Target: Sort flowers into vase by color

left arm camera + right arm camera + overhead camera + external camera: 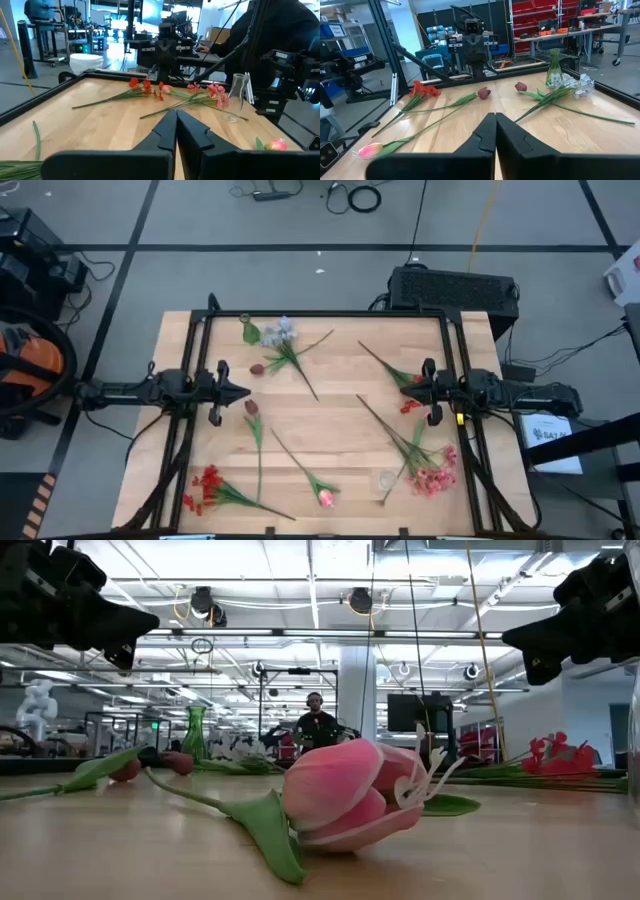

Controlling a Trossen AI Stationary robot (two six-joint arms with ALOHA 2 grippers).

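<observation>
Flowers lie scattered flat on the wooden table. A white and pale-blue sprig (283, 335) (570, 85) lies far left, with a dark red tulip bud (258, 368) beside it and another (251, 408) near my left gripper. A red cluster (205, 488) lies near left, a pink tulip (326, 498) (350, 790) at the near edge, a pink cluster (432, 478) near right. Small red flowers (410, 405) lie under my right gripper. My left gripper (240, 392) (175, 117) and right gripper (405, 388) (495, 120) hover above the table, shut and empty, facing each other.
A green vase (554, 62) (195, 732) stands at the far left corner. A clear glass vase (386, 480) (237, 95) stands near the pink cluster. A black frame (320, 313) rims the table. Bare wood shows in the middle between the grippers. A person sits in the room beyond.
</observation>
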